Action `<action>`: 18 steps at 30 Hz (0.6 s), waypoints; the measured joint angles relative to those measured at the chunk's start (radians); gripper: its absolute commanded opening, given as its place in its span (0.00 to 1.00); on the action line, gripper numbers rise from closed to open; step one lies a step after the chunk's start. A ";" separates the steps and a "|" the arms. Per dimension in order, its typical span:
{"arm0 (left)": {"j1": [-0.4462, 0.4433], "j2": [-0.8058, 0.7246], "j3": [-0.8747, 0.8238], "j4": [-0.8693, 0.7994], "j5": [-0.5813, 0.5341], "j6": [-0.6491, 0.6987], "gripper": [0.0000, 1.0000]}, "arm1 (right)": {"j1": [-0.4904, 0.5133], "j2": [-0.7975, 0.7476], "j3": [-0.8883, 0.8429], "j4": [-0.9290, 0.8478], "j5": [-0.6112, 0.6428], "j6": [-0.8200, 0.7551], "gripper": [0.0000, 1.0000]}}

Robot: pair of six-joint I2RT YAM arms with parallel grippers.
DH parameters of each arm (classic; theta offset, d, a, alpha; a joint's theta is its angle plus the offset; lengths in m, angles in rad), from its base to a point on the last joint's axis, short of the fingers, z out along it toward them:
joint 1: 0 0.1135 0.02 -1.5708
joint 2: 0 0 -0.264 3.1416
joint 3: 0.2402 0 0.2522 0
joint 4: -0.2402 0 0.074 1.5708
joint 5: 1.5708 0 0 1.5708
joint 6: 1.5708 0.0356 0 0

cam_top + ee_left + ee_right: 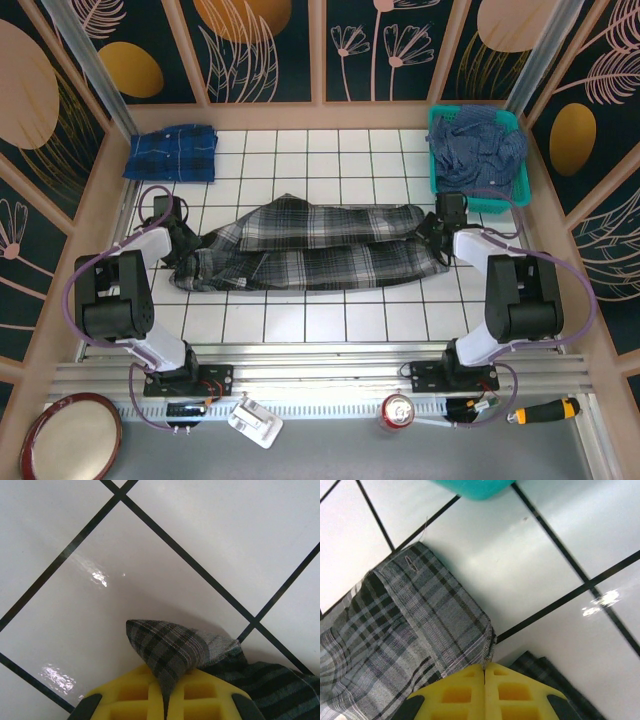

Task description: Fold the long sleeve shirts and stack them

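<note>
**Grey plaid shirt pinched at both ends**

The glossy white tiled tabletop with dark grout lines carries it all. Biggest on it is the soft grey-black-white plaid long sleeve shirt, lying rumpled lengthwise across the middle. The left hand has its yellow pads pressed on a pointed fold at the shirt's left end, and the right hand pinches the woven edge at its right end, near the teal plastic basket. That basket holds a bunched dull navy shirt. A bright blue-and-navy plaid shirt sits folded at the far left corner. Up front are a round red-rimmed plate, a yellow-and-black-handled screwdriver and a red drink can, its label too small to read.
</note>
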 measured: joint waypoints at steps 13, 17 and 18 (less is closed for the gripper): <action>0.000 0.000 0.000 -0.002 0.008 -0.002 0.23 | -0.039 -0.053 -0.108 0.039 0.061 -0.042 0.26; 0.002 -0.017 0.014 -0.035 0.008 0.000 0.70 | -0.018 -0.101 -0.098 -0.043 0.108 -0.063 0.52; 0.002 -0.032 0.023 -0.050 0.008 0.000 0.75 | 0.004 -0.132 -0.091 -0.074 0.126 -0.061 0.53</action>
